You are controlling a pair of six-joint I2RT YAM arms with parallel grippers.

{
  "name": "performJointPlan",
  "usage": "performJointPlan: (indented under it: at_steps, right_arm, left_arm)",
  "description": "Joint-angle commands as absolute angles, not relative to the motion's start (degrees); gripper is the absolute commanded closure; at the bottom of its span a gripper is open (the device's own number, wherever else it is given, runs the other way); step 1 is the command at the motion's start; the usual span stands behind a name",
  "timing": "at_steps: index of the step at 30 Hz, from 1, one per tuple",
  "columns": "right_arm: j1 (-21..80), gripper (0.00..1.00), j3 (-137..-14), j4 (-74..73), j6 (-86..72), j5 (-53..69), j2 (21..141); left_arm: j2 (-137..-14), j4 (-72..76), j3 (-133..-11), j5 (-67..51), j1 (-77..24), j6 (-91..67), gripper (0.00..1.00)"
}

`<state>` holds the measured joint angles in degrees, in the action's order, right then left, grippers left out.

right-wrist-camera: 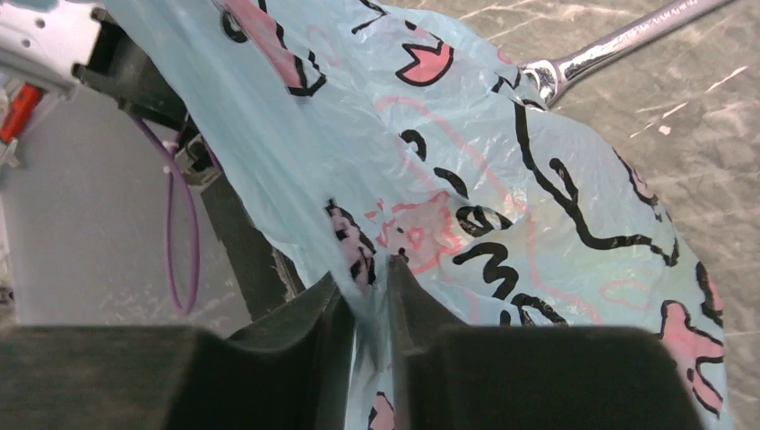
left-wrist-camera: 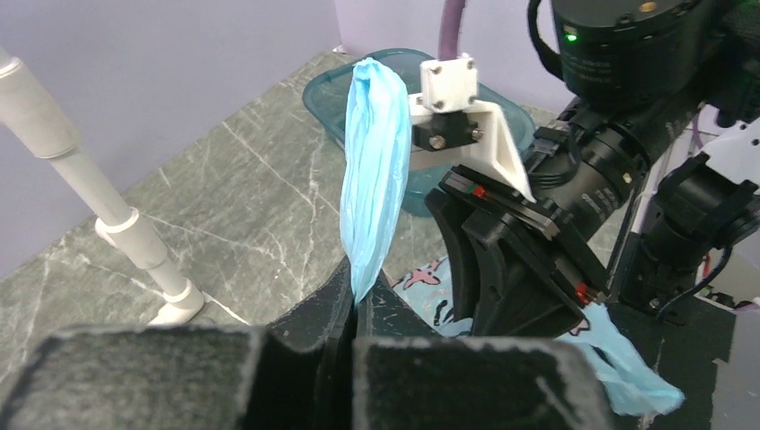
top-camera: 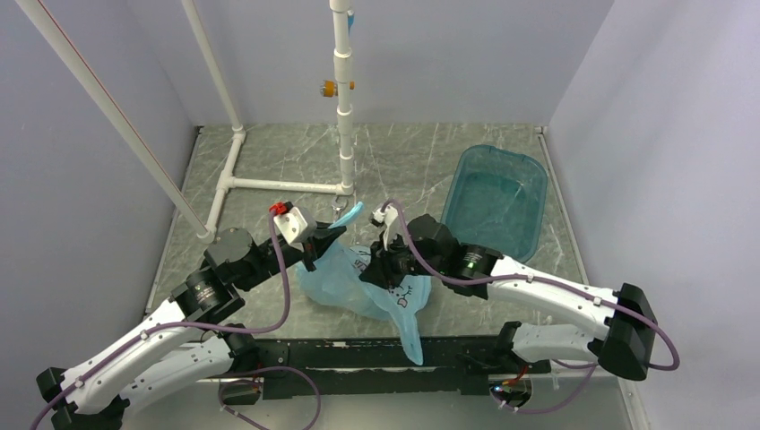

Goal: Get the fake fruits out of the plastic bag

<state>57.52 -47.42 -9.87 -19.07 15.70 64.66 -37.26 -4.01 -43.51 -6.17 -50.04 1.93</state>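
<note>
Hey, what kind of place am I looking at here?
Probably a robot lab test cell: plain walls box in a stone-look table, a white pipe frame stands on it, and two robot arms hold a plastic bag.

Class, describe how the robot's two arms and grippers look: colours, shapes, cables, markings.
The left arm and right arm have white shells and round black joints, and each carries a purple cable. A green light glows on the right arm. The left gripper and right gripper have black fingers.
</note>
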Motion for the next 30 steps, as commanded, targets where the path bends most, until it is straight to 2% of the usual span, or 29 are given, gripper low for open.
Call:
performJointPlan:
  at_steps: [1, 2, 3, 5, 6, 8, 10, 12, 15, 21, 27, 30]
  right_arm:
    - [59.2, 0.93, -51.0, -6.5, -21.2, 4.5, 64.8]
    - [59.2, 1.0, -50.6, -5.9, -22.4, 2.1, 64.4]
    - [59.2, 1.0, -50.2, -5.5, -23.4, 0.4, 63.7]
    - [59.1, 1.0, -49.5, -5.0, -25.7, -4.9, 62.2]
    - [59.0, 1.0, -49.2, -5.0, -27.0, -7.8, 61.4]
    - [58.4, 1.0, -48.7, -5.0, -30.4, -11.8, 59.8]
    - [57.3, 1.0, -48.2, -4.4, -32.5, -12.6, 58.7]
    - [56.6, 1.0, -48.1, -3.8, -33.7, -12.4, 58.2]
    - [56.3, 1.0, -49.1, -4.3, -34.3, -11.4, 58.9]
    - [56.2, 1.0, -47.9, -1.4, -36.5, -6.1, 58.6]
    - [56.3, 1.0, -44.8, 3.0, -38.4, -0.3, 57.6]
    - [56.3, 1.0, -43.6, 4.3, -39.3, 1.9, 57.2]
  left_arm:
    - [-37.4, -2.7, -44.5, -3.6, -49.7, 1.0, 0.9]
    - [-37.5, -2.9, -44.6, -2.2, -49.8, 0.5, 0.82]
    - [-37.7, -3.2, -44.9, -0.6, -49.8, -1.6, 0.72]
    - [-38.4, -7.6, -47.7, 2.8, -49.8, -5.5, 0.6]
    - [-38.4, -10.2, -48.7, 4.2, -49.7, -8.0, 0.52]
    - [-37.5, -15.4, -50.2, 7.7, -49.8, -14.0, 0.28]
    - [-36.9, -25.6, -53.3, 11.9, -49.8, -22.1, 0.11]
    - [-36.1, -32.9, -56.0, 12.8, -49.8, -29.0, 0.04]
    - [-33.6, -34.5, -56.1, 7.0, -49.8, -35.8, 0.01]
    - [-32.4, -26.8, -50.2, -4.1, -49.8, -43.1, 0.03]
    - [-42.1, -25.5, -51.2, -1.0, -49.8, -46.9, 0.21]
    - [-46.2, -23.5, -52.2, -0.2, -49.7, -46.8, 0.28]
